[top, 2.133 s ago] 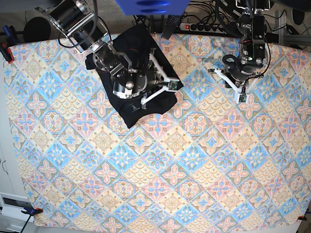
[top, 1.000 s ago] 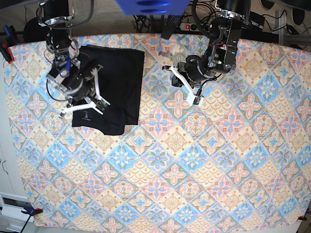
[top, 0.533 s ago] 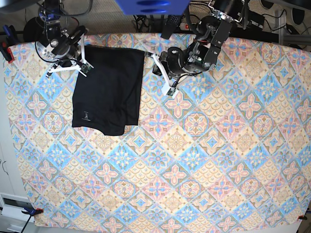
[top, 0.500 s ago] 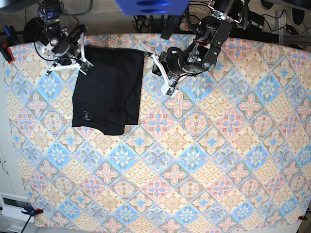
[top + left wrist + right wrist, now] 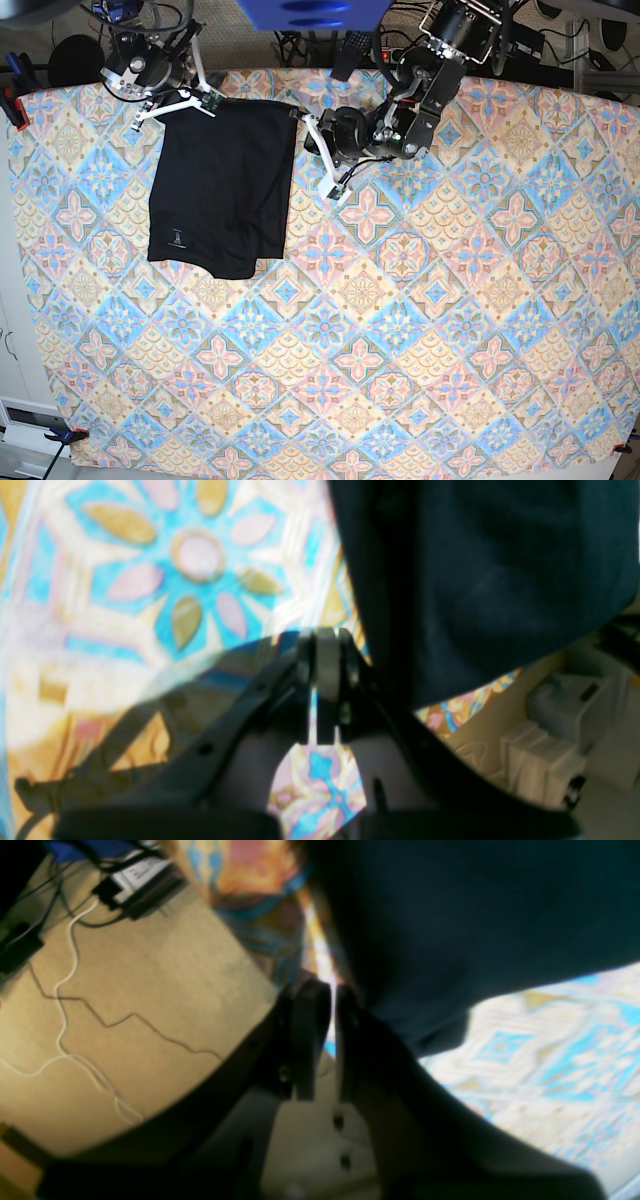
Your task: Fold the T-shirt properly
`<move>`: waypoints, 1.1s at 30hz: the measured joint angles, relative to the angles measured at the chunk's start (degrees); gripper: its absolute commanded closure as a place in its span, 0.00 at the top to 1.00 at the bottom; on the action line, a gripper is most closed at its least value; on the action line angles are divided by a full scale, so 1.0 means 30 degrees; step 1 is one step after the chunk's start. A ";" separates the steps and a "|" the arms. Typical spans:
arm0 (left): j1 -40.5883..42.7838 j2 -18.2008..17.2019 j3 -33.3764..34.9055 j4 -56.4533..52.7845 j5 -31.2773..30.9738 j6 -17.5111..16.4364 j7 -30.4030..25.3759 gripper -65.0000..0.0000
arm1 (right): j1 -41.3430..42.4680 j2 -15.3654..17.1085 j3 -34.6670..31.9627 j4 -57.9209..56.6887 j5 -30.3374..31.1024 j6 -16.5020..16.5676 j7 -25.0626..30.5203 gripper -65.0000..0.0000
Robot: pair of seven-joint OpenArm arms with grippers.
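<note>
The black T-shirt lies folded into a long rectangle on the left of the patterned tablecloth, with a small pale print near its lower left corner. My right gripper hovers at the shirt's far left corner. In the right wrist view its fingers are almost together, with only a slit of light between them, and the T-shirt is just to their right. My left gripper sits beside the shirt's far right edge. It is shut with nothing in it, and the T-shirt lies alongside.
The table's far edge runs just behind both grippers. Beyond it are a power strip, cables and a blue object. Clamps hold the cloth at the left edge and the near left corner.
My right arm has swung from the shirt's left side up to its far left corner. My left arm has moved left to the shirt's far right edge. The shirt has stayed flat.
</note>
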 measured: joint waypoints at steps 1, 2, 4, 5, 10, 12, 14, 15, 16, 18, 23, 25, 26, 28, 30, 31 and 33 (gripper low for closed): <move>-0.0182 0.0248 0.0000 -0.0175 0.0087 0.0007 -0.0007 0.01 | 0.0437 0.0051 0.0007 -0.0291 -0.0357 0.0044 -0.0306 0.09; -0.0321 0.0466 0.0000 -0.0321 0.0058 0.0051 -0.0015 0.01 | 0.1027 0.0124 0.0007 -0.0612 -0.0335 -0.0007 -0.0335 0.09; -0.0685 0.0714 0.0051 -0.0729 0.0219 0.0000 0.0000 0.01 | 0.2302 0.0117 0.0044 -0.1253 -0.0321 -0.0160 0.0066 0.09; -0.0845 0.0721 0.0051 -0.0991 0.0219 0.0000 -0.0015 0.01 | 0.2630 0.0095 0.0066 -0.1464 -0.0328 -0.0240 0.0248 0.09; -0.2149 0.1450 0.0015 -0.2652 0.0080 -0.0211 -0.0080 0.01 | 0.3009 0.0022 0.0124 -0.2324 -0.0204 -0.0029 -0.0109 0.09; -0.2878 0.1945 0.0022 -0.3563 0.0240 -0.0160 -0.0583 0.01 | 0.3643 0.0036 0.0131 -0.2412 -0.0211 -0.0044 -0.0124 0.09; -0.3322 0.2098 0.0044 -0.4291 0.0197 -0.0168 -0.1246 0.01 | 0.4255 0.0036 0.0131 -0.2557 -0.0277 -0.0087 -0.0051 0.09; -0.3657 0.2098 0.0044 -0.4758 0.0007 -0.0284 -0.1311 0.01 | 0.4510 0.0044 0.0131 -0.2659 -0.0328 -0.0087 -0.0029 0.09; -0.4036 0.2098 0.0044 -0.5282 -0.0226 -0.0437 -0.1297 0.01 | 0.4605 0.0044 0.0189 -0.2754 -0.0342 -0.0168 0.0015 0.09; -0.4743 0.2368 0.0036 -0.6178 -0.0430 -0.0495 -0.1304 0.01 | 0.4852 0.0036 0.0197 -0.3242 -0.0328 -0.0073 -0.0073 0.09; -0.5457 0.2630 0.0051 -0.6980 -0.0036 -0.0291 -0.2178 0.01 | 0.6084 0.0007 0.0189 -0.4248 -0.0277 -0.0080 -0.0066 0.09; -0.5508 0.2616 0.0044 -0.6943 -0.0029 -0.0284 -0.2157 0.01 | 0.6484 0.0036 0.0226 -0.4269 -0.0342 -0.0087 -0.0066 0.09; -0.5515 0.2608 0.0036 -0.6936 0.0015 -0.0270 -0.2164 0.01 | 0.6608 0.0022 0.0248 -0.4269 -0.0328 -0.0073 -0.0058 0.09; -0.5501 0.2572 0.0036 -0.6936 0.0015 -0.0270 -0.2222 0.01 | 0.6572 -0.0095 0.1020 -0.4262 0.0044 -0.0051 0.0226 0.09; -0.5450 0.2514 0.0000 -0.6900 -0.0007 -0.0262 -0.2302 0.01 | 0.6390 -0.0051 0.2018 -0.4197 -0.0073 -0.0073 0.0117 0.09; -0.5421 0.2266 0.0000 -0.6900 -0.0131 -0.0270 -0.2361 0.01 | 0.6390 0.0000 0.2412 -0.4189 -0.0364 -0.0073 -0.0044 0.09; -0.5107 0.1814 -0.0087 -0.6462 -0.0233 -0.0233 -0.2426 0.01 | 0.6390 0.0109 0.2688 -0.4095 -0.0437 -0.0138 -0.0146 0.09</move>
